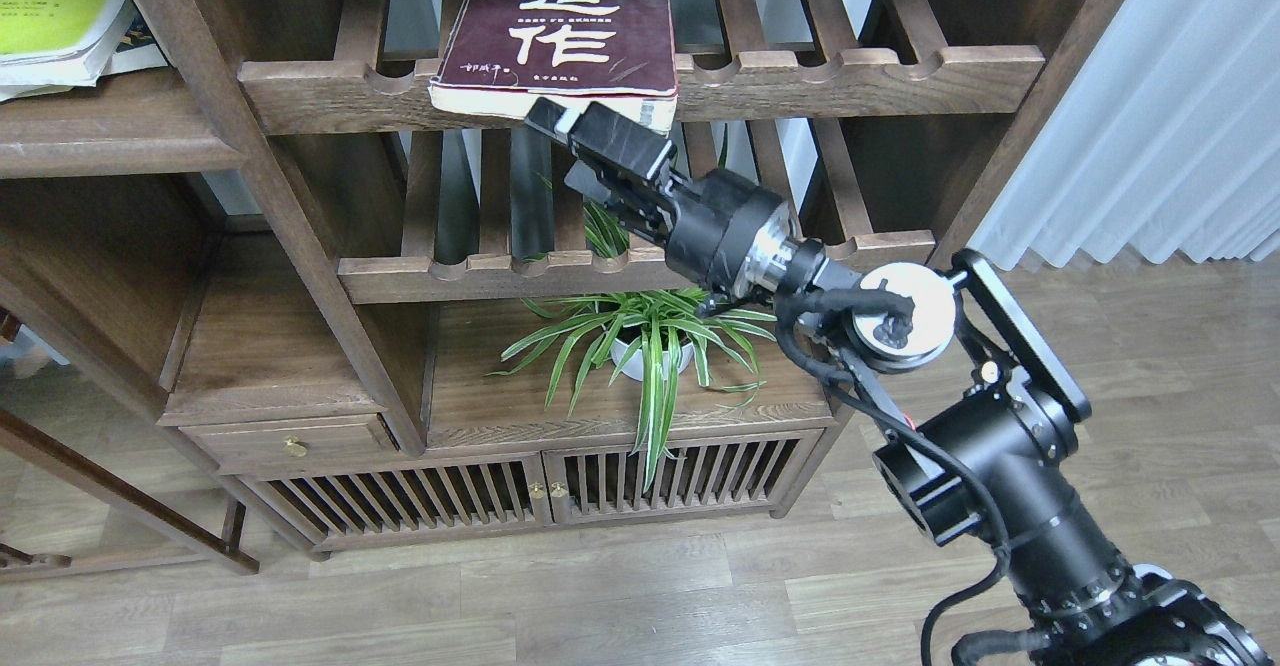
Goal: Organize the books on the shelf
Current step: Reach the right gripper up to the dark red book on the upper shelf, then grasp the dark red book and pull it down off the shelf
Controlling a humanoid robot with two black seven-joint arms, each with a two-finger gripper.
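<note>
The thick maroon book (565, 26) with large white characters lies flat on the upper slatted rack (860, 76), its front edge hanging over the scalloped rail. My right gripper (558, 149) is open and empty just below that front edge, and its upper fingertip (545, 116) is at the book's page edge. The yellow-green and white book (50, 6) lies on the solid dark-brown shelf (110, 141) at the top left, partly cut off by the frame. The small "300" book cannot be made out. My left gripper is out of view.
A lower slatted rack (450, 271) runs under my right wrist. A potted spider plant (650, 341) stands on the board below it. Slatted cabinet doors (450, 501) sit near the wooden floor. A white curtain (1160, 106) hangs at the right.
</note>
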